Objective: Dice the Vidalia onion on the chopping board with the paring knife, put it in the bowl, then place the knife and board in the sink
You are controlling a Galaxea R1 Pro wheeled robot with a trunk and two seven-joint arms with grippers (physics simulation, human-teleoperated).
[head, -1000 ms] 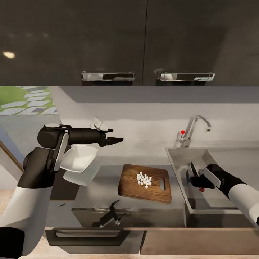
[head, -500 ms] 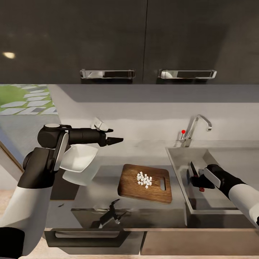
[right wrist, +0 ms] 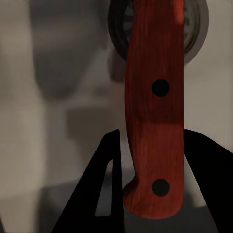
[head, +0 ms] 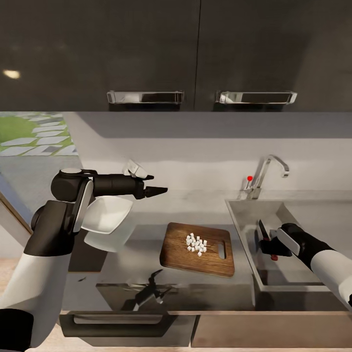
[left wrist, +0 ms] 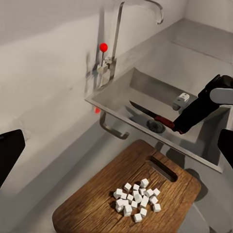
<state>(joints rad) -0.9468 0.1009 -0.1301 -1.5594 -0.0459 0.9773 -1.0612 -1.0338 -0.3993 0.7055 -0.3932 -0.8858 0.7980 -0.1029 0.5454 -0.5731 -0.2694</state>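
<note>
grey countertop (head: 146, 230), chopping board (head: 195, 261), bowl (head: 108, 217)

No legible text, labels, brand marks or numbers on any surface in the head view or either wrist view.

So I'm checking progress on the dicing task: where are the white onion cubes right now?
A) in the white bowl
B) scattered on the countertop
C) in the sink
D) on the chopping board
D: the diced onion sits clustered on the chopping board, beside its slot handle.
</note>
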